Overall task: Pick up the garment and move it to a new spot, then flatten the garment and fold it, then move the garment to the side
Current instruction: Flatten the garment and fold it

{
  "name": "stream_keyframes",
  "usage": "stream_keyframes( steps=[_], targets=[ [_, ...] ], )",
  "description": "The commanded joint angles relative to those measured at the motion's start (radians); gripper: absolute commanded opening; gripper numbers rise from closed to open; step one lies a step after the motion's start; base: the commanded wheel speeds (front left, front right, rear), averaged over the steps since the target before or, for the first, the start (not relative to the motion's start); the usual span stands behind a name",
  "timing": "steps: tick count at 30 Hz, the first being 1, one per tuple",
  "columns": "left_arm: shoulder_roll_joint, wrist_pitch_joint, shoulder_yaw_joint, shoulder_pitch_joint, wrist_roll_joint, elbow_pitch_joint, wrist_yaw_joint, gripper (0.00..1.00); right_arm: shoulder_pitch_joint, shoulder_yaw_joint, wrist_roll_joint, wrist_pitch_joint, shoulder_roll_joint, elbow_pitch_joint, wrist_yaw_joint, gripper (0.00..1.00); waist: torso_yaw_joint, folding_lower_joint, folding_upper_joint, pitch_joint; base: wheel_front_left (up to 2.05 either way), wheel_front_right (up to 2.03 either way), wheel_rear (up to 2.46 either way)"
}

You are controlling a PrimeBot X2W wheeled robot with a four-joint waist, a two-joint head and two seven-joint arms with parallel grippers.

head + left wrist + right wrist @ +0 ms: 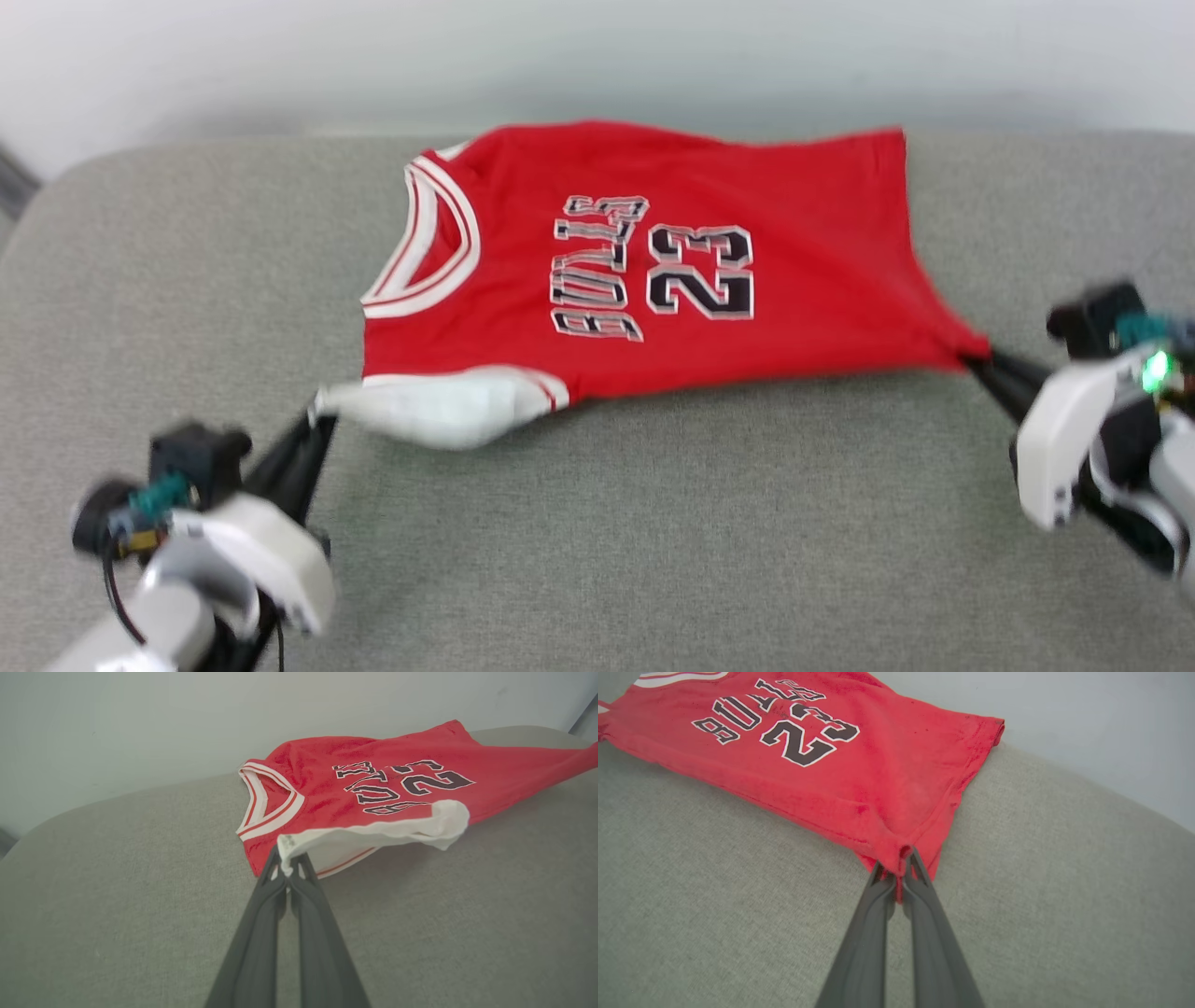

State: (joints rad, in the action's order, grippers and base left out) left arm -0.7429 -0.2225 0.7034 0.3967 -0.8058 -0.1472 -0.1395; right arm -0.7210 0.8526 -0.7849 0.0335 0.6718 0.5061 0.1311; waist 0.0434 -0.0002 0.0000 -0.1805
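The garment (644,271), a red jersey with a white sleeve and black "23" lettering facing up, lies spread sideways on the grey cushion, neck to the left. My left gripper (322,415) is shut on the tip of its white sleeve (373,833), which is pulled out toward me. My right gripper (980,359) is shut on the near hem corner (899,858), stretching it to a point. In the wrist views, the left gripper (288,865) and the right gripper (899,870) each pinch cloth between closed fingertips. The jersey's far edge lies close to the back of the cushion.
The grey fabric cushion (597,523) extends wide toward me and to both sides of the jersey. A pale wall (597,56) rises right behind the cushion's rounded back edge.
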Motion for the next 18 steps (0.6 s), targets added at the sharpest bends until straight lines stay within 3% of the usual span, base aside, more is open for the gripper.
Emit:
stream_keyframes(
  steps=[1,13,18],
  targets=[
    [-0.008,0.000,0.007,-0.055,-0.013,0.020,-0.014,0.00,0.057,-0.002,-0.017,-0.012,0.014,-0.007,-0.001,0.00,0.014,0.0002,0.0000,0.056,0.00,0.00,0.00],
    [-0.026,0.028,0.076,-0.442,-0.155,0.118,-0.109,0.00,0.428,-0.053,-0.041,-0.026,0.088,-0.075,-0.001,0.00,0.027,0.0002,0.0000,0.195,0.00,0.00,0.00],
    [-0.034,0.031,0.089,-0.546,-0.203,0.146,-0.122,0.00,0.558,-0.106,-0.052,-0.011,0.104,-0.116,-0.001,0.00,0.032,0.0002,0.0000,0.223,0.00,0.00,0.00]
  ],
)
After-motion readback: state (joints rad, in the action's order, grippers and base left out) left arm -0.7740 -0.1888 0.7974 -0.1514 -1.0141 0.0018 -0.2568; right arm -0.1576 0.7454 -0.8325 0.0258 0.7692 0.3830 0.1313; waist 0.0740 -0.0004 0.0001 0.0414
